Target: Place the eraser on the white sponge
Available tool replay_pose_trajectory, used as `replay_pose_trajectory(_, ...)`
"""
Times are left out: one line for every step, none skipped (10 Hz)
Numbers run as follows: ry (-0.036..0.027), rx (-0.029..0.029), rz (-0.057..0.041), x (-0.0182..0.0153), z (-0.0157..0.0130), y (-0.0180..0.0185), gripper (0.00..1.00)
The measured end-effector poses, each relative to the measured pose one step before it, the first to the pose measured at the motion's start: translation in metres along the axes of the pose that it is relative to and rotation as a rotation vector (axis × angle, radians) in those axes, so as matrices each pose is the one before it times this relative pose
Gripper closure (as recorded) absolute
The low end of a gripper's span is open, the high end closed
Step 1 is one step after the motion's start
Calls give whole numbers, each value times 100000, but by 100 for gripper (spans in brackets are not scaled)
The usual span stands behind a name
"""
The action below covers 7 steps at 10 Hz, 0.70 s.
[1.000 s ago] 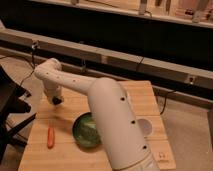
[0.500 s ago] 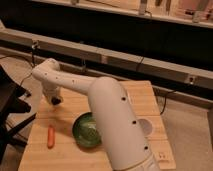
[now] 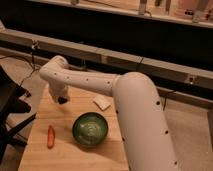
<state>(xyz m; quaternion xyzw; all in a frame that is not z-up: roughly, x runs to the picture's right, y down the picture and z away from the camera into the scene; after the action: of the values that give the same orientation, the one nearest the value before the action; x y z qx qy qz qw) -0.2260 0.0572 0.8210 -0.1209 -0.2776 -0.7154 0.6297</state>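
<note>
- Arm [image 3: 140, 115]: thick white segment filling the near right, reaching up and left over the wooden table [image 3: 39, 157].
- Carrot [image 3: 50, 136]: orange, lying flat, nearer than the gripper and a little to its left in the picture.
- Bowl [image 3: 90, 129]: green, upright, nearer than the gripper and to its right.
- White sponge [image 3: 102, 103]: flat on the wood, about level with the gripper, to its right, apart from it.
- Gripper [image 3: 62, 99]: pointing down over the table's far left part.
- Eraser: cannot be told from the gripper's dark tip; whether it is held, cannot tell.
- Grey ledge [image 3: 100, 52]: runs behind the gripper.
</note>
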Motion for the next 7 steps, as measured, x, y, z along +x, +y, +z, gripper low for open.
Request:
replay_pose_trajectory(395,248,1348,-122,-383,641,96)
replay_pose_trajectory(346,623,2373,-158,-639,934,96)
replay_pose_trajectory(16,807,2114,-81,-548,774,96)
replay_pose_trajectory(591,323,2571,136,-670,1383,96)
replay_pose_trajectory(255,279,1748,71,-320,756,96)
replay_pose_trajectory(146,751,2639,-29,-531,783,96)
replay_pose_trajectory(129,630,2367,-24,-396,640,96)
